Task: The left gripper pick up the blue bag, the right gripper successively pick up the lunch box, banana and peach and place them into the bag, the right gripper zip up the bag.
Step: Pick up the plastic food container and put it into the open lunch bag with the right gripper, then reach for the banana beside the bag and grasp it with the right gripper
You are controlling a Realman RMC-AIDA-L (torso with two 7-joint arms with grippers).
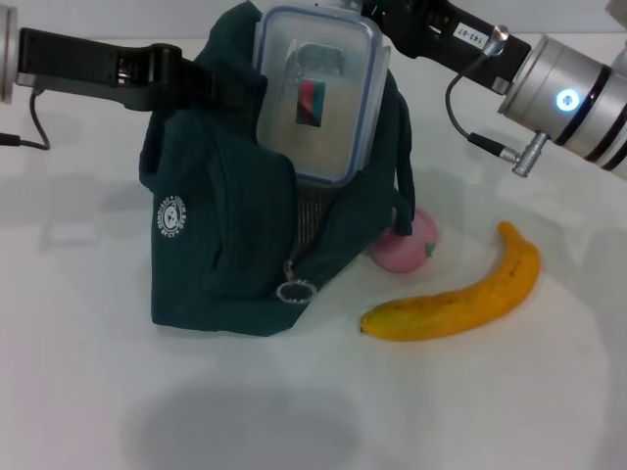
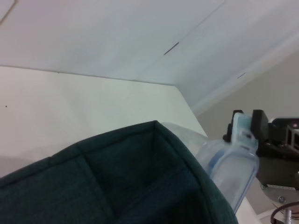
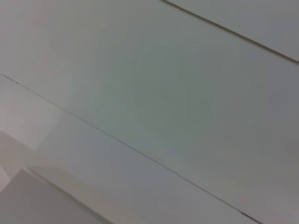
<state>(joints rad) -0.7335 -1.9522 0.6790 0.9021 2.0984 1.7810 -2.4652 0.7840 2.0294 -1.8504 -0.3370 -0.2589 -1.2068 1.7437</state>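
The blue bag [image 1: 220, 245] stands on the white table, its mouth held up. My left gripper [image 1: 217, 86] reaches in from the left and is shut on the bag's upper rim. My right gripper [image 1: 364, 12] comes in from the upper right and is opening at the top edge of the lunch box [image 1: 318, 93]. The box hangs upright, its lower end inside the bag's mouth. In the left wrist view the bag's rim [image 2: 131, 177] fills the foreground, with the lunch box [image 2: 231, 172] and my right gripper [image 2: 243, 129] behind it. The peach [image 1: 409, 245] lies against the bag's right side. The banana [image 1: 460, 299] lies to the peach's right.
The bag's zipper ring pull [image 1: 295, 291] hangs low on its front, and a round white logo [image 1: 168, 217] is on its left face. A cable [image 1: 465, 117] loops under my right wrist. The white table [image 1: 490, 411] stretches in front. The right wrist view shows only pale surfaces.
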